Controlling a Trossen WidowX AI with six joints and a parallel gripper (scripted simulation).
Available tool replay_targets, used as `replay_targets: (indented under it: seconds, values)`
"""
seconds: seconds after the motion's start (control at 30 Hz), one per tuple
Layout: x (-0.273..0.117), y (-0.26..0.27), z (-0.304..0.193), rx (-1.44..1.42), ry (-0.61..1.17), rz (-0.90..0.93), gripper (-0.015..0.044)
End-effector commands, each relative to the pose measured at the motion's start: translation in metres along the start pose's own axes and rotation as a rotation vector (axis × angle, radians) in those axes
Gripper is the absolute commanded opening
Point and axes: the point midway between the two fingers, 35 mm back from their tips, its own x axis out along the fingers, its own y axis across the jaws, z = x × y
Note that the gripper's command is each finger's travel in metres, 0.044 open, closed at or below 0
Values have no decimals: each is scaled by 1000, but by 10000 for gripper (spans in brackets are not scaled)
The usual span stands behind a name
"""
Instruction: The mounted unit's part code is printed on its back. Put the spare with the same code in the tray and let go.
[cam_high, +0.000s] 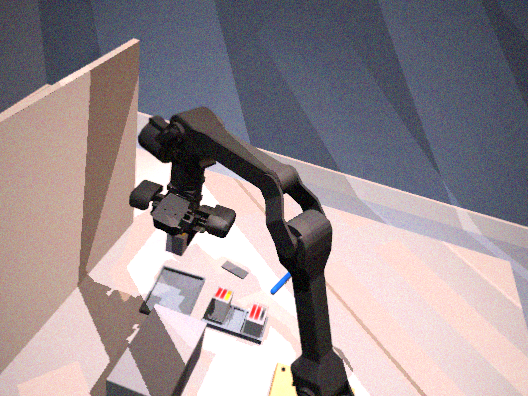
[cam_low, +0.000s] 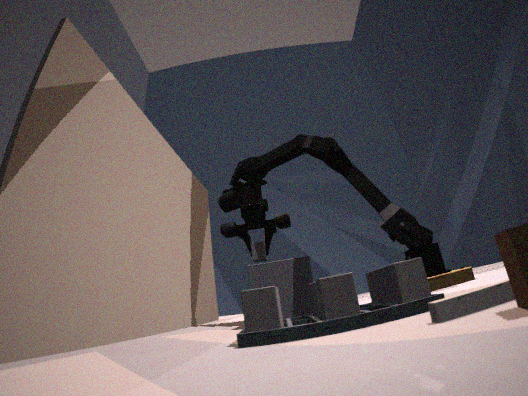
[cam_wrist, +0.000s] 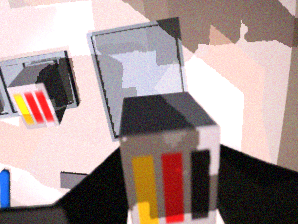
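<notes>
My gripper (cam_high: 182, 234) (cam_low: 258, 244) (cam_wrist: 162, 149) is shut on a grey block with a pale face bearing yellow, red and black stripes in the wrist view. It holds the block above the table, with the tray (cam_high: 181, 295) (cam_wrist: 145, 70) just beyond it in the wrist view; the tray shows nothing in it. A spare with two red stripes and a yellow one (cam_high: 222, 295) (cam_wrist: 33, 106) stands in the dark-edged rack (cam_high: 227, 331). Another spare with three red stripes stands at its other end. The mounted unit cannot be made out for certain.
A large grey box (cam_high: 160, 350) stands beside the tray. A tall tan panel (cam_high: 45, 175) (cam_low: 110, 225) rises at the left. A blue rod (cam_high: 281, 283) (cam_wrist: 5, 187) and a small grey plate (cam_high: 235, 269) (cam_wrist: 74, 180) lie near the rack. A brown block (cam_low: 517, 265) is at the right.
</notes>
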Motion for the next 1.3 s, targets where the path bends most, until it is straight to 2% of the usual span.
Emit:
replay_targets:
  seconds: [0.0,1.27]
  values:
    - [4,-1,-1,-5,2,0,0]
    - [30,-5,-3,-5,2,0,0]
